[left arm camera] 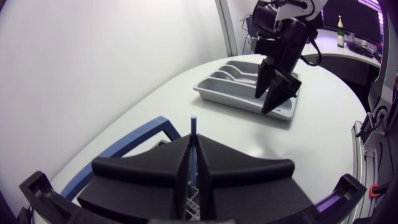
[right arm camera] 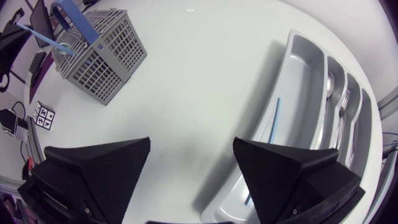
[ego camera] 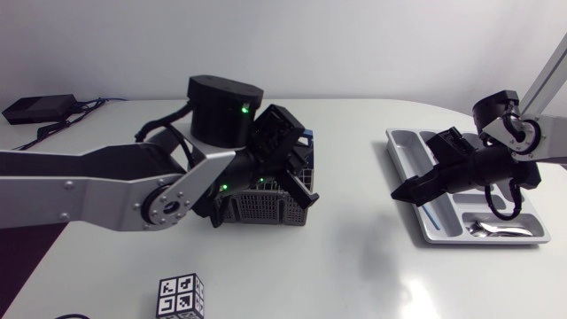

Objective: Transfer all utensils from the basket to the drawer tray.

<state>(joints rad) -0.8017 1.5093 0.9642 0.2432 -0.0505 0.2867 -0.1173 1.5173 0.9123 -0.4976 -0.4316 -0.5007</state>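
Over basket (ego camera: 261,210): left hand (left arm camera: 194,146) pinches blue utensil (left arm camera: 193,126) | tray (ego camera: 395,142): spoon (ego camera: 496,230) | right hand (right arm camera: 193,149) agape, empty

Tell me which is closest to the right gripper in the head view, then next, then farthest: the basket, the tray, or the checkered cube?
1. Drawer tray, right beside the open right gripper, on the table's right side.
2. Basket, in the table's middle.
3. Checkered cube, past the basket on the left side, farthest.

Left arm (ego camera: 89,182): stretched in from the side; left claw (left arm camera: 194,146) pinched on a blue stick (left arm camera: 193,126). Right arm (ego camera: 547,75): right claw (right arm camera: 193,146) tilted downward, fingers (right arm camera: 99,168) spread wide.
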